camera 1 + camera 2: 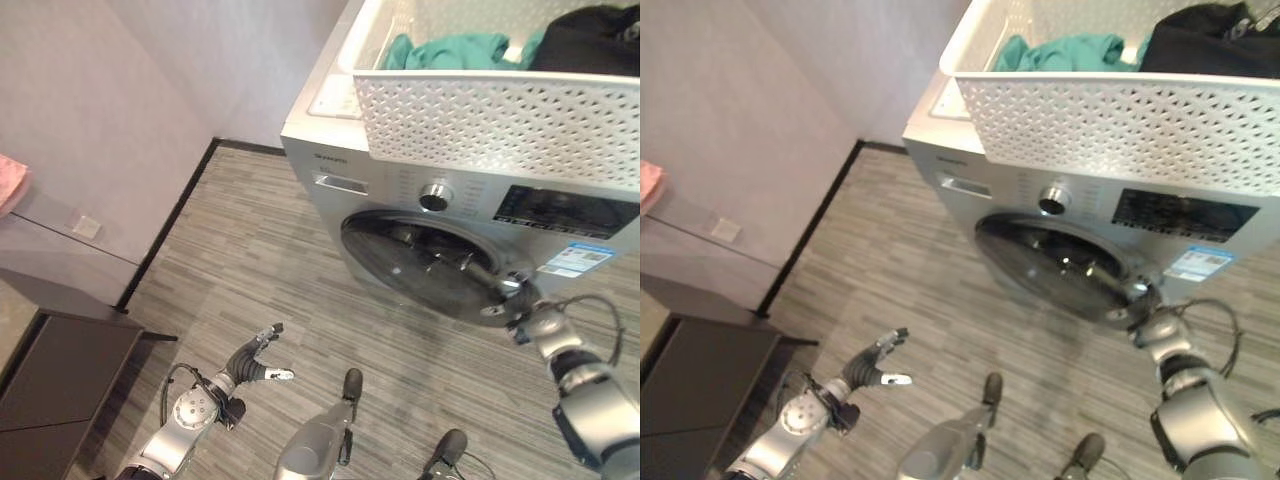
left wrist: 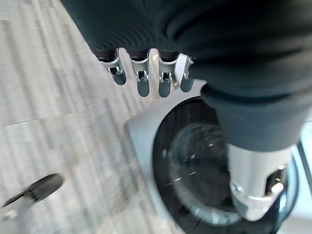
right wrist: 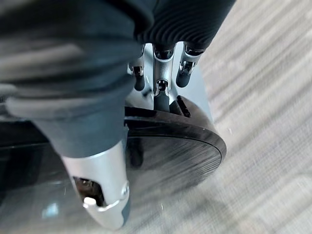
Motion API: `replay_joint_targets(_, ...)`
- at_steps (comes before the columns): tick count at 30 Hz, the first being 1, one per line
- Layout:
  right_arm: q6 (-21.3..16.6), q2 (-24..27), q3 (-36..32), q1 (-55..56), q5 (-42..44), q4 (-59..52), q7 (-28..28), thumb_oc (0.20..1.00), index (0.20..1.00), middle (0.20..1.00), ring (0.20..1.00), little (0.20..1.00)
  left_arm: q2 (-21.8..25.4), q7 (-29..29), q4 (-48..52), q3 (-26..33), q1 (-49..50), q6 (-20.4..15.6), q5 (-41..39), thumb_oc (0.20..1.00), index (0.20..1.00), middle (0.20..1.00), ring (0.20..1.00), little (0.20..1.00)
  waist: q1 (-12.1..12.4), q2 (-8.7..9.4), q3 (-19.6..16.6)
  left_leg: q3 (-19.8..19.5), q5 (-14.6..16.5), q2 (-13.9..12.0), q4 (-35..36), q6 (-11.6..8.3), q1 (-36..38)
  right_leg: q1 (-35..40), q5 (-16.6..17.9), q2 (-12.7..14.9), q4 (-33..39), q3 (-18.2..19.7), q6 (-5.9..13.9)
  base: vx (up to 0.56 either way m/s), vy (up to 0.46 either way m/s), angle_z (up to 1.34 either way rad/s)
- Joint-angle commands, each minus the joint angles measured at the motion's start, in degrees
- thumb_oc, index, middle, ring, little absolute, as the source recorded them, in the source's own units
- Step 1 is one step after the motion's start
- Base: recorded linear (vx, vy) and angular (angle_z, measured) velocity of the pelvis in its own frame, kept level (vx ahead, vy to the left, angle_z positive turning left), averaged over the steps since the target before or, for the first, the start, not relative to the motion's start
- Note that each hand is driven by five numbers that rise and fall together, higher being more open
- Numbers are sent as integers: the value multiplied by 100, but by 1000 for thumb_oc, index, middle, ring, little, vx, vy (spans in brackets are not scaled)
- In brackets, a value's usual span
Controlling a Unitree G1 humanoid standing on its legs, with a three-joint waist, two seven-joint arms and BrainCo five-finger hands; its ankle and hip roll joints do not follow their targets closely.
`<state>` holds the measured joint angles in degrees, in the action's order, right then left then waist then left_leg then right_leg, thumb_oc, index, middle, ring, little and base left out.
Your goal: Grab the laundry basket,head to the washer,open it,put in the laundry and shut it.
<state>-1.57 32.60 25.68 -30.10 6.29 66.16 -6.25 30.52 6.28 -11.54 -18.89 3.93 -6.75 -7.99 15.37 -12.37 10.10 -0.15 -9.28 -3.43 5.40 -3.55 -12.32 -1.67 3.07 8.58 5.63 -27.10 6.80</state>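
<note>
We see the white perforated laundry basket [image 1: 500, 110] resting on top of the silver front-loading washer [image 1: 950, 160], with a teal garment [image 1: 450, 48] and a dark garment [image 1: 590, 38] inside it. Our right hand [image 1: 528, 318] reaches the right edge of the round glass door [image 1: 430, 262], its fingers [image 3: 161, 92] spread at the dark rim; our left hand [image 1: 255, 362] hangs low above the floor, fingers loosely spread and empty. We judge the door stiff, smooth and hinged, best pulled at that rim edge. The clothes look soft and light, easily bunched from above; the basket seems rigid, best gripped by its upper rim.
</note>
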Motion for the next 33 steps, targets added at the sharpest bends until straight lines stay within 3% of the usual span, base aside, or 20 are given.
replay_joint_targets(1,-263,-2402,392,129,231,-269,720,1000,1000,1000,1000,1000,288,-528,636,75,-250,-118,619,1000,1000,1000,1000,1000,543,257,152,60,797,319,-374,139,70,132,-545,594,-277,138,134,48,-34,4)
replay_joint_targets(7,-202,-2779,558,656,169,-210,905,1000,1000,1000,1000,1000,330,-735,1297,619,10,-144,888,1000,1000,1000,1000,1000,560,497,18,56,911,239,-317,144,471,491,-706,542,-377,-20,126,64,-40,5)
replay_joint_targets(9,-175,-2839,645,847,25,-190,989,1000,1000,1000,1000,1000,562,-853,1917,974,98,-191,1511,1000,1000,1000,1000,1000,600,644,-113,32,966,188,-302,122,658,711,-787,467,-340,-61,114,55,-43,14)
replay_joint_targets(10,-176,-2841,646,848,25,-192,986,1000,1000,1000,1000,1000,565,-850,1929,979,105,-189,1510,1000,1000,1000,1000,1000,596,624,-88,79,870,198,-329,156,605,671,-696,484,-349,-123,90,88,-52,30)
replay_joint_targets(11,-184,-2808,650,964,-68,-224,997,1000,1000,1000,1000,1000,763,-1084,2337,1362,123,-210,2062,1000,1000,1000,1000,1000,642,688,-157,59,889,189,-296,137,677,750,-724,452,-319,-150,93,50,-38,28)
replay_joint_targets(12,-182,-2813,662,968,-70,-226,998,1000,1000,1000,1000,1000,762,-1075,2362,1385,151,-196,2065,1000,1000,1000,1000,1000,629,713,-182,8,981,181,-262,104,736,800,-812,435,-302,-88,115,149,-105,28)
replay_joint_targets(13,-196,-2691,590,1095,-148,-246,1015,1000,1000,1000,1000,1000,828,-1146,2810,1851,140,-277,2168,1000,1000,1000,1000,1000,643,758,-248,-14,972,171,-217,83,774,839,-822,409,-263,-117,117,25,-41,19)
replay_joint_targets(17,-211,-2600,568,1225,-277,-198,1103,1000,1000,1000,1000,1000,956,-1174,3363,2265,81,-451,2142,1000,1000,1000,1000,1000,604,782,-310,66,867,168,-184,95,762,825,-722,400,-204,-181,101,-3,-14,12)
replay_joint_targets(20,-208,-2479,535,1332,-409,-160,1150,1000,1000,1000,1000,1000,1008,-1000,3622,2220,-163,-598,1539,1000,1000,1000,1000,1000,533,799,-374,77,870,162,-154,88,797,845,-723,382,-178,-175,103,38,-13,4)
replay_joint_targets(24,-193,-2344,380,1147,-300,-136,1166,1000,1000,1000,1000,1000,977,-212,3845,1570,-509,-617,-532,1000,1000,1000,1000,1000,427,759,-438,90,876,162,-137,94,842,873,-696,366,-151,-170,103,53,21,-5)
replay_joint_targets(30,-193,-2361,208,584,42,-82,969,1000,1000,1000,1000,1000,707,35,3775,864,-923,-454,-1648,1000,1000,1000,1000,1000,509,733,-424,23,847,187,-128,108,789,891,-657,340,-71,-226,96,18,7,-3)
replay_joint_targets(33,-195,-2346,133,374,327,-252,892,1000,1000,1000,1000,1000,406,243,3576,373,-940,-346,-2623,1000,1000,1000,1000,1000,485,748,-390,13,838,210,-137,114,749,879,-642,337,-63,-214,95,3,10,10)
